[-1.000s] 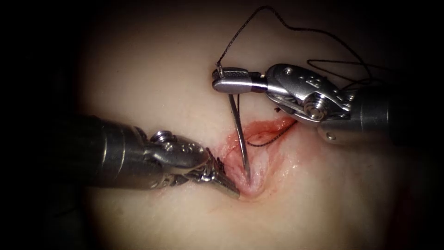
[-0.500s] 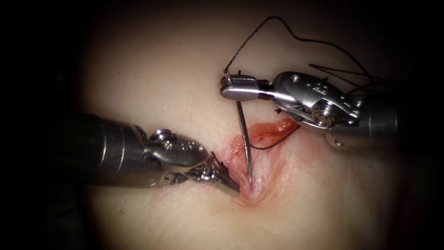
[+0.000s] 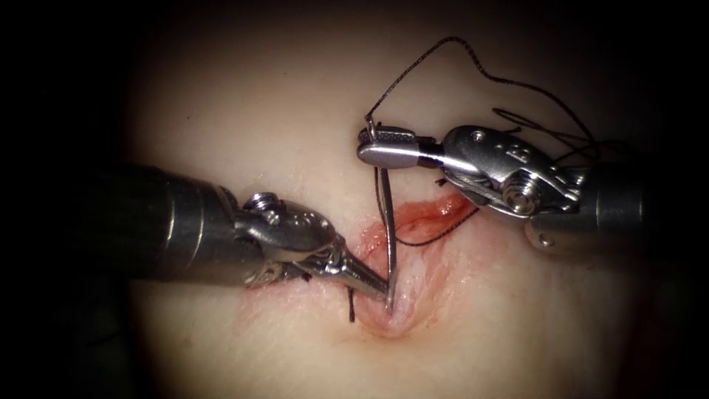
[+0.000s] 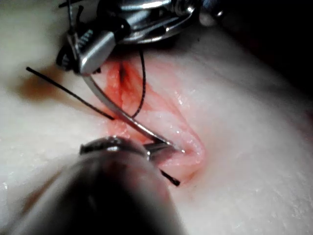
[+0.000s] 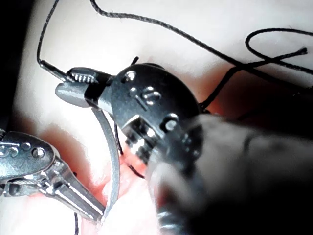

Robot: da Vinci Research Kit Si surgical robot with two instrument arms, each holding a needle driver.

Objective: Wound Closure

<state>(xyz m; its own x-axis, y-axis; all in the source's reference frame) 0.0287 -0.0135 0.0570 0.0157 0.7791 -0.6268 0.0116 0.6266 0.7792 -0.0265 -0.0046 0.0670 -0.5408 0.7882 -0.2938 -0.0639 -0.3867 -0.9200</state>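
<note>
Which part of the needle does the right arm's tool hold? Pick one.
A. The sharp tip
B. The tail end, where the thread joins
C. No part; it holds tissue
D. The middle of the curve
B: the right tool is shut on the needle at its tail end, where the thread leaves it, while the tip reaches the cut beside the left tool.

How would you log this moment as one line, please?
right end effector: shut on needle near thread end | needle tip: in cut | left end effector: at needle tip | thread: looped behind
</note>
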